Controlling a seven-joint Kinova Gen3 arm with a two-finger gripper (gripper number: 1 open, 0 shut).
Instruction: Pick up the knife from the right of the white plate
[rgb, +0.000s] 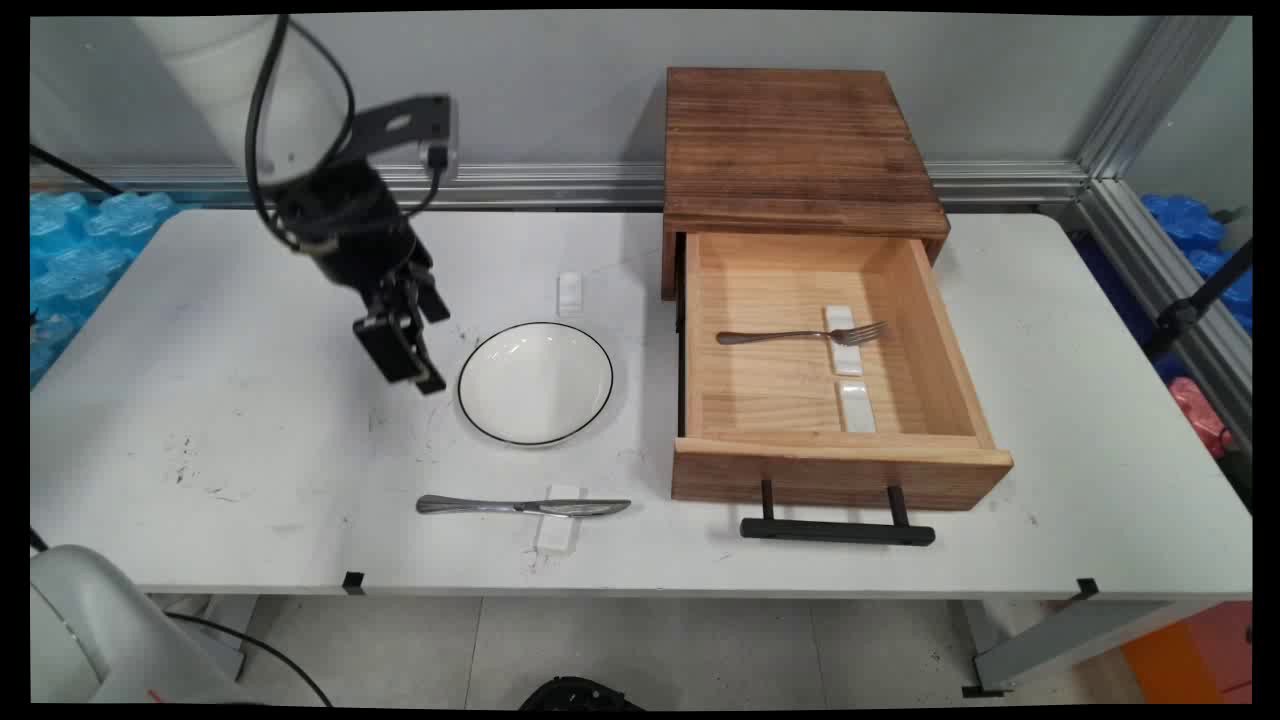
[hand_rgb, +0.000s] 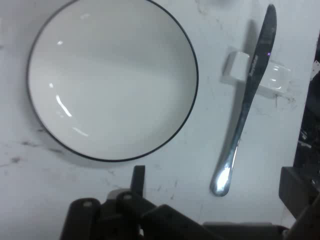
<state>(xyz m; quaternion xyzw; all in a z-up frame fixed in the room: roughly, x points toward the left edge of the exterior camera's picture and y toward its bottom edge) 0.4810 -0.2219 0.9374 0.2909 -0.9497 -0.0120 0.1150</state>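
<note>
My black gripper (rgb: 418, 345) hangs open above the table, just left of a white plate with a thin black rim (rgb: 535, 383). Nothing is between its fingers. In the hand view the plate (hand_rgb: 112, 80) fills the upper left. A silver knife (hand_rgb: 245, 105) lies to the right, its blade on a small white rest (hand_rgb: 277, 77). The gripper (hand_rgb: 216, 174) rises from the bottom edge there, with one finger (hand_rgb: 138, 177) below the plate and the other at the right edge. In the main view the knife (rgb: 520, 507) lies near the table's front edge, below the plate.
A wooden cabinet (rgb: 800, 140) stands at the back right with its drawer (rgb: 840, 470) pulled out. Inside lie a fork (rgb: 800, 336) across a white rest (rgb: 842, 322) and a second rest (rgb: 857, 407). Another small white rest (rgb: 569, 293) lies behind the plate.
</note>
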